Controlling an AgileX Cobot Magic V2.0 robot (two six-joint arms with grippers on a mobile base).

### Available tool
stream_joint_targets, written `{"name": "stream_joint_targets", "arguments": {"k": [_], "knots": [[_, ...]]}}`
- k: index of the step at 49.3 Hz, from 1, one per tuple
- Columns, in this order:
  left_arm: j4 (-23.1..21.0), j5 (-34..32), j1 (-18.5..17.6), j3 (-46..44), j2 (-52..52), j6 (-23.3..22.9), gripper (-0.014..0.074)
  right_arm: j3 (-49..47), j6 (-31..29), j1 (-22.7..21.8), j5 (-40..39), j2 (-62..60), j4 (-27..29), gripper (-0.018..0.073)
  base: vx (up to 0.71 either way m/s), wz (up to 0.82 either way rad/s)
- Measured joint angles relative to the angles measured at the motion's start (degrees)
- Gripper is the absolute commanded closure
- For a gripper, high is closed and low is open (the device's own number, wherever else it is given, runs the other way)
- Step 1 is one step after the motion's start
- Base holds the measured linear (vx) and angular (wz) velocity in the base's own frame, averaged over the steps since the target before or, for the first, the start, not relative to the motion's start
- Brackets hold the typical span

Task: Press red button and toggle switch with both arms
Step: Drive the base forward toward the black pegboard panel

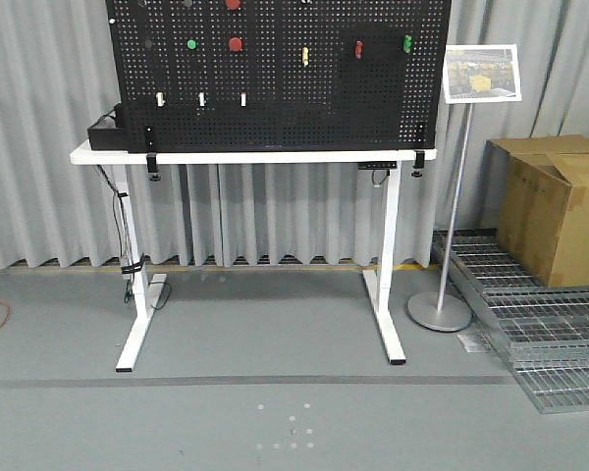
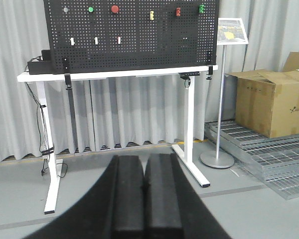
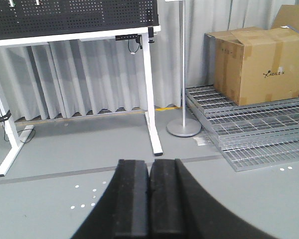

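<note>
**Both hands closed and well back from the pegboard**

A black pegboard point(image 1: 304, 108) stands upright on a white worktop point(image 1: 275, 155). At the worktop's left end, at nine o'clock from the board, sits a black box point(image 1: 103, 132).

Along the board's lower row are three small white uprights. The two left ones point(image 1: 160, 98) point(image 1: 201, 98) are too small for their tips to be read. The third is the toggle switch point(image 1: 243, 98) point(image 2: 119, 40), its tip reddish.

Above that row, a green button point(image 1: 191, 43) lies at nine o'clock from the red button point(image 1: 236, 44) point(image 2: 114, 9). The toggle switch is almost at six o'clock from the red button. A second red disc point(image 1: 233, 3) sits at twelve o'clock, cut by the frame edge.

Further right come a yellow piece point(image 1: 305, 56), a red piece point(image 1: 358, 48) and a green piece point(image 1: 407, 43).

At three o'clock from the worktop a sign stand point(image 1: 481, 74) rises from a round base. Beyond it a cardboard box point(image 1: 555, 206) rests on metal grating point(image 1: 550, 334).

The left hand point(image 2: 144, 164) has its fingers pressed together with nothing between them. It faces the board from well apart, and the toggle switch is at about twelve o'clock in its view.

The right hand point(image 3: 149, 167) is likewise closed on nothing and points at the floor near the worktop's right leg. Only the pegboard's lower edge shows in its view.
</note>
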Motion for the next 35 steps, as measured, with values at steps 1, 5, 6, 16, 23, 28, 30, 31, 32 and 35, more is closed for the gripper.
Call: {"name": "stream_joint_targets", "arguments": {"k": [1, 5, 6, 16, 23, 28, 30, 31, 32, 35], "knots": [[0.0, 0.0, 0.0, 0.0, 0.0, 0.0, 0.0594, 0.0, 0.0, 0.0, 0.0, 0.0, 0.0, 0.0562, 0.0, 0.0], [0.0, 0.0, 0.0, 0.0, 0.0, 0.0, 0.0594, 0.0, 0.0, 0.0, 0.0, 0.0, 0.0, 0.0562, 0.0, 0.0], [0.0, 0.0, 0.0, 0.0, 0.0, 0.0, 0.0594, 0.0, 0.0, 0.0, 0.0, 0.0, 0.0, 0.0562, 0.0, 0.0], [0.0, 0.0, 0.0, 0.0, 0.0, 0.0, 0.0594, 0.0, 0.0, 0.0, 0.0, 0.0, 0.0, 0.0562, 0.0, 0.0], [0.0, 0.0, 0.0, 0.0, 0.0, 0.0, 0.0594, 0.0, 0.0, 0.0, -0.06, 0.0, 0.0, 0.0562, 0.0, 0.01], [0.0, 0.0, 0.0, 0.0, 0.0, 0.0, 0.0594, 0.0, 0.0, 0.0, -0.06, 0.0, 0.0, 0.0562, 0.01, 0.01], [0.0, 0.0, 0.0, 0.0, 0.0, 0.0, 0.0594, 0.0, 0.0, 0.0, -0.06, 0.0, 0.0, 0.0562, 0.02, 0.0], [0.0, 0.0, 0.0, 0.0, 0.0, 0.0, 0.0594, 0.0, 0.0, 0.0, -0.06, 0.0, 0.0, 0.0562, 0.03, 0.01], [0.0, 0.0, 0.0, 0.0, 0.0, 0.0, 0.0594, 0.0, 0.0, 0.0, -0.06, 0.0, 0.0, 0.0562, 0.03, 0.01], [0.0, 0.0, 0.0, 0.0, 0.0, 0.0, 0.0594, 0.0, 0.0, 0.0, -0.06, 0.0, 0.0, 0.0562, 0.05, 0.01]]}}
